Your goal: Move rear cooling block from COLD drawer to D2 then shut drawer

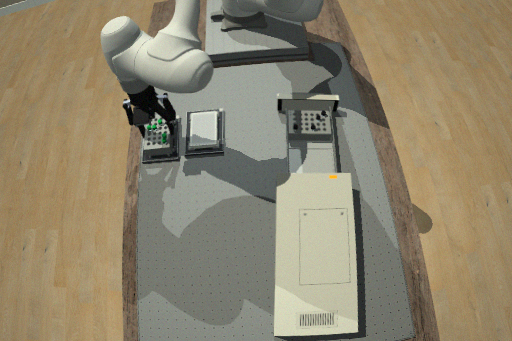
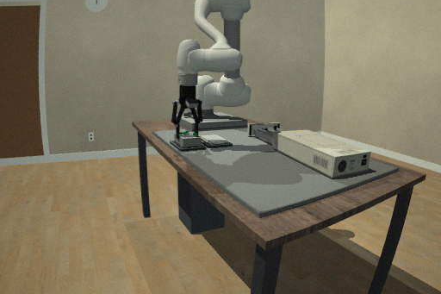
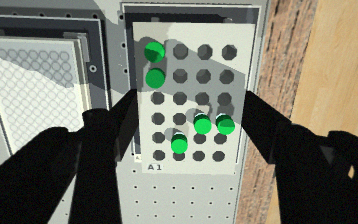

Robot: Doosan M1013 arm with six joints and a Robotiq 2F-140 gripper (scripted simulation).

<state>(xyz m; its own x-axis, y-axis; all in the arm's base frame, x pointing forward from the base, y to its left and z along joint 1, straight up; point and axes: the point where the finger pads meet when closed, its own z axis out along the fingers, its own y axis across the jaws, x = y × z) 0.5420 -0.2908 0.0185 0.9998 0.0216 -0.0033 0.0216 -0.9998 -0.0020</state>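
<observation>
The rear cooling block (image 1: 156, 143) (image 2: 189, 140) (image 3: 190, 165) is at deck slot D2 (image 1: 160, 160) (image 3: 190, 14). My gripper (image 1: 158, 130) (image 2: 187, 135) (image 3: 189, 104) is shut on its two long sides. Several green tubes (image 3: 155, 78) stand in its bores. It looks level; I cannot tell whether its underside rests fully inside the locators. The drawer (image 1: 311, 157) of the cooler COLD (image 1: 320, 242) (image 2: 319, 146) is open and its lamp (image 1: 333, 177) is lit orange. The front block (image 1: 303, 132) sits behind the drawer's front panel (image 1: 307, 103) (image 2: 263, 128), with several dark tubes.
A white plate with many small wells (image 1: 204, 127) (image 2: 214, 139) (image 3: 35, 75) occupies slot D1, close beside my gripper's inner finger. The wooden table edge (image 3: 285, 100) runs just beyond D2. The robot's base stands at the back of the table.
</observation>
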